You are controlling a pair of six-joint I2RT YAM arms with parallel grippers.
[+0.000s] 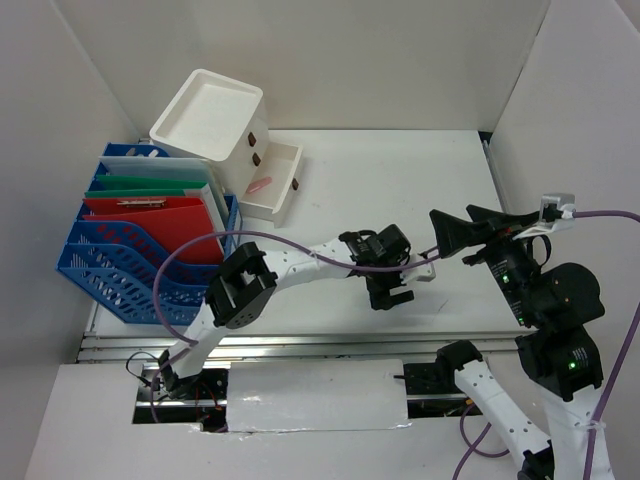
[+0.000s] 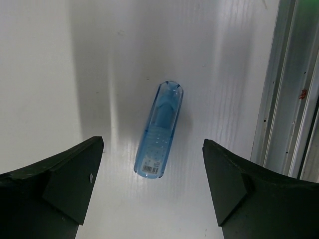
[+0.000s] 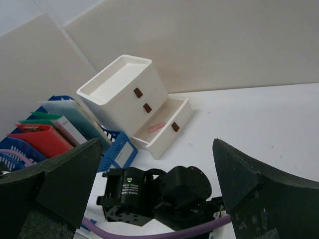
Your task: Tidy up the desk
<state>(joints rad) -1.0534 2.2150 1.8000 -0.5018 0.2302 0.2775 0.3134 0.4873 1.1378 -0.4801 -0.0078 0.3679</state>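
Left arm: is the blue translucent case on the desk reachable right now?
Probably yes: the left hand hangs open directly over the blue case, a finger on each side, bare desk around it.

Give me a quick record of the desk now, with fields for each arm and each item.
Left end effector: open, over the blue translucent object, not gripping
Right end effector: open, holding nothing
Blue translucent object: lying on the desk near the front rail
Drawer box: bottom drawer open, pink item inside
File rack: blue, holds red folder, green folder

Left fingers (image 2: 75, 174) spread wide, pointing down, right fingers (image 3: 70, 172) apart, raised, seemingly aimed level
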